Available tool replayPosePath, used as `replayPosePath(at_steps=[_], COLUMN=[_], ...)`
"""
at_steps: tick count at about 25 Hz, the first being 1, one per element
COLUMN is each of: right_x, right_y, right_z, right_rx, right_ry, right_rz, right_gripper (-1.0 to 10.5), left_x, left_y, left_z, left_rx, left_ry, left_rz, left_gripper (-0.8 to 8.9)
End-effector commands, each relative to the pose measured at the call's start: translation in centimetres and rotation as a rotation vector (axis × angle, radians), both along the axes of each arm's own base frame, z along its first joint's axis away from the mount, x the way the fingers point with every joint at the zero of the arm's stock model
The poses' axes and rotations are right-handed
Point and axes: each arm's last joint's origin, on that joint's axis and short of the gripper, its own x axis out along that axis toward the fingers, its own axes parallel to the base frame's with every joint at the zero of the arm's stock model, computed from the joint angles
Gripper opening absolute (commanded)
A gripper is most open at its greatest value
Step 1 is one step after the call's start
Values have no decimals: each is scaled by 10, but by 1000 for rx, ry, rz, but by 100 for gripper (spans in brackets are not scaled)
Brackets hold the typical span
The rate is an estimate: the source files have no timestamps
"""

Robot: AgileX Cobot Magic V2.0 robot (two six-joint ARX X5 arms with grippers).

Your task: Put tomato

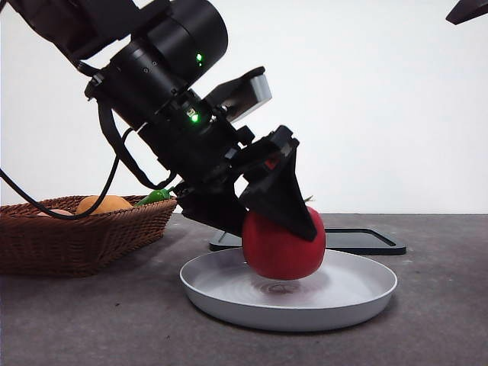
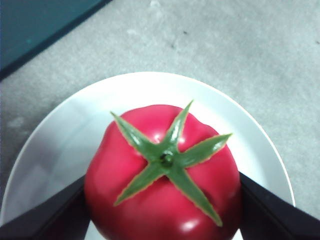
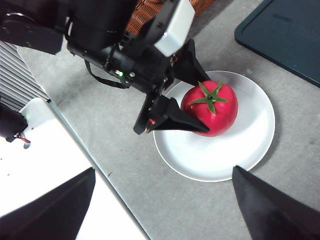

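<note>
Tomato [image 1: 284, 248] sits low over the white plate [image 1: 358, 293] on the bench [image 1: 442, 320] — touching or just above, hard to tell. The left gripper [image 1: 278, 210] grips it from both sides; releasing remains. The right gripper [image 3: 165, 200] waits above, spread wide.

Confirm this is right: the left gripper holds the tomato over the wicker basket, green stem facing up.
Not quite: the left gripper holds the tomato over the white plate, not the wicker basket, which sits off to one side in the front view. The stem does face up.
</note>
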Motion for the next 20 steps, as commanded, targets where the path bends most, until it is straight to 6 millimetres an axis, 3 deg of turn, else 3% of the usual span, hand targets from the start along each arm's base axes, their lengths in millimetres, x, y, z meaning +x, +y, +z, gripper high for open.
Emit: replayPosePath(at_steps=[1, 5, 8, 12, 15, 20], right_x=[1, 1, 1, 1, 1, 1], right_y=[1, 1, 1, 1, 1, 1], right_z=[5, 5, 5, 5, 5, 5], right_rx=[5, 6, 6, 5, 5, 4], right_ry=[-20, -20, -19, -17, -17, -16], right_rz=[7, 8, 8, 8, 8, 8], right_gripper=[434, 434, 434, 434, 434, 434], left_x=[1, 0, 0, 0, 0, 0], left_y=[-7, -6, -5, -6, -5, -4], left_z=[1, -2, -3, -3, -2, 2], left_rx=[-4, 23, 29, 26, 25, 11], left_ry=[-22, -19, -12, -7, -5, 11], left_rz=[-21, -38, -38, -33, -31, -8], left_gripper=[309, 325, 438, 454, 533, 532])
